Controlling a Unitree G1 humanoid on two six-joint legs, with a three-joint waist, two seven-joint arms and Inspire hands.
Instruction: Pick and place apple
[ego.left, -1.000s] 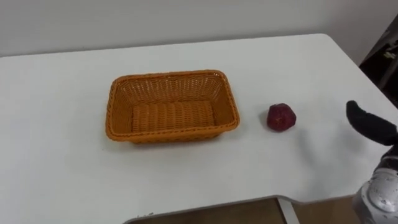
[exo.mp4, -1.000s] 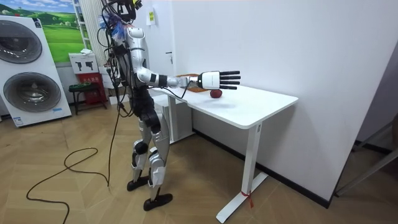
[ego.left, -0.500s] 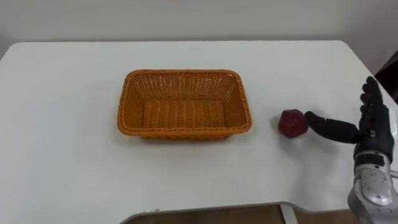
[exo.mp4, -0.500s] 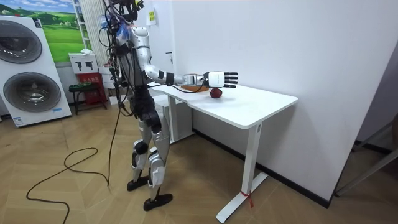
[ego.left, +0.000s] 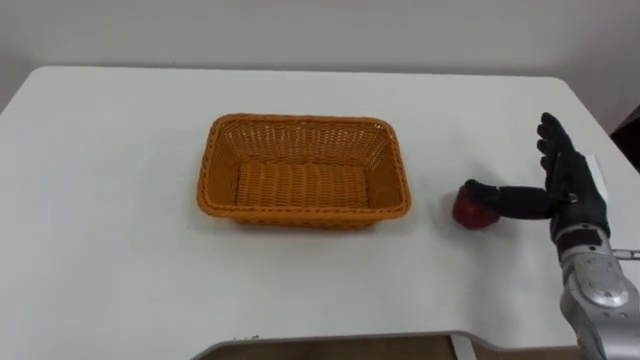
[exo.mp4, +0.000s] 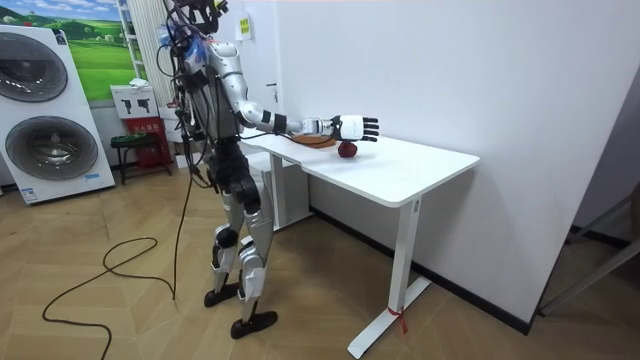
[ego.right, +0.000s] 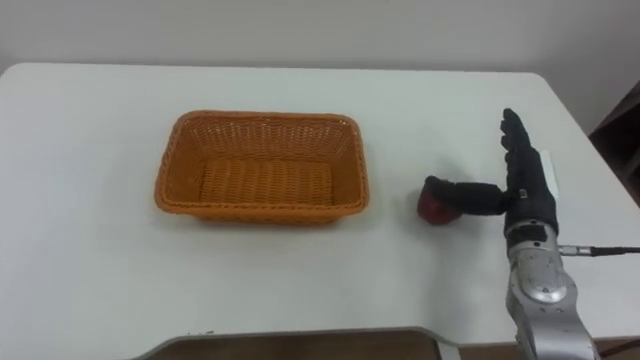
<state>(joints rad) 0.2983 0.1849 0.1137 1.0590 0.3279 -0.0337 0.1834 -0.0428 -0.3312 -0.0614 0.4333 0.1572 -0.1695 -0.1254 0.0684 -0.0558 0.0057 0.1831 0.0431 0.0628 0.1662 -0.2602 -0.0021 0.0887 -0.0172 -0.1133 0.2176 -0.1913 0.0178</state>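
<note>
Apple (ego.left: 468, 211) just left of the right hand (ego.left: 572, 186), lying between that hand and the basket (ego.left: 305, 121).
It sits on the white table (ego.left: 100, 150), near the basket's right end but apart from it, and the basket is empty. The hand is open, with its fingers straight and pointing away from the robot and its thumb stretched sideways, the tip over the apple's upper left edge in view. By my judgement the palm must slide left before the fingers can close round the fruit.
</note>
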